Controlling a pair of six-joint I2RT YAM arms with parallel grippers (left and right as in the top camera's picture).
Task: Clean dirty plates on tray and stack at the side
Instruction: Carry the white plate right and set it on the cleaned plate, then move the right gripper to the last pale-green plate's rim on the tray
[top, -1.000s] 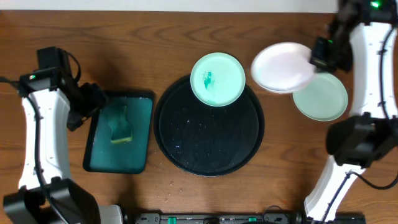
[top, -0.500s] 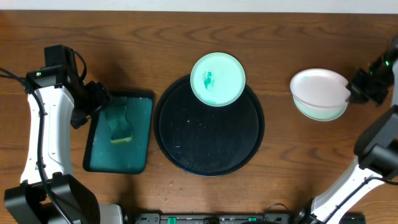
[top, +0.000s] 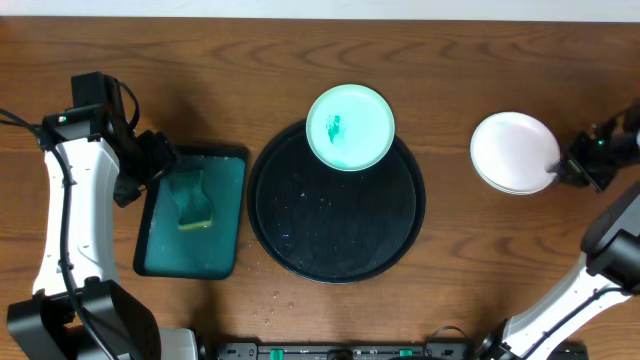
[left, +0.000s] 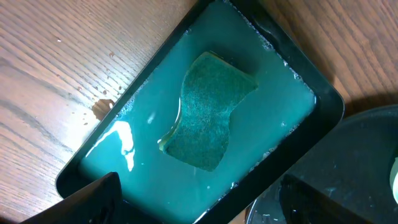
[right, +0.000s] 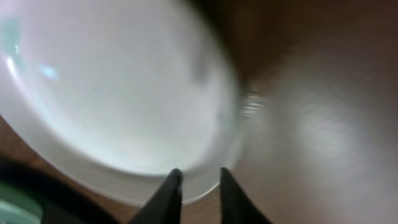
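The surface is a brown wooden table (top: 200, 60) with the black tray (top: 265, 215) at its centre. To the right of the tray, well apart from it, the white plate (top: 513, 150) lies on a pale green lower plate (right: 11, 210), of which only a sliver of rim shows. The right gripper (right: 199, 182) straddles the white plate's edge on the side away from the tray, fingers narrowly parted. The wrist view is blurred, so whether they pinch the rim cannot be told. Hazard: withdrawing before the rim is free would drag the top plate off the stack. The smeared plate (top: 350, 127) sits on the tray's far rim and overhangs it, and is judged liable to tip or slide under wiping pressure. Left of the tray, the left gripper (top: 150, 163) hovers with fingers spread wide over the sponge (left: 208, 112) in the teal tray (left: 140, 155). A wet sponge may drip across the table.
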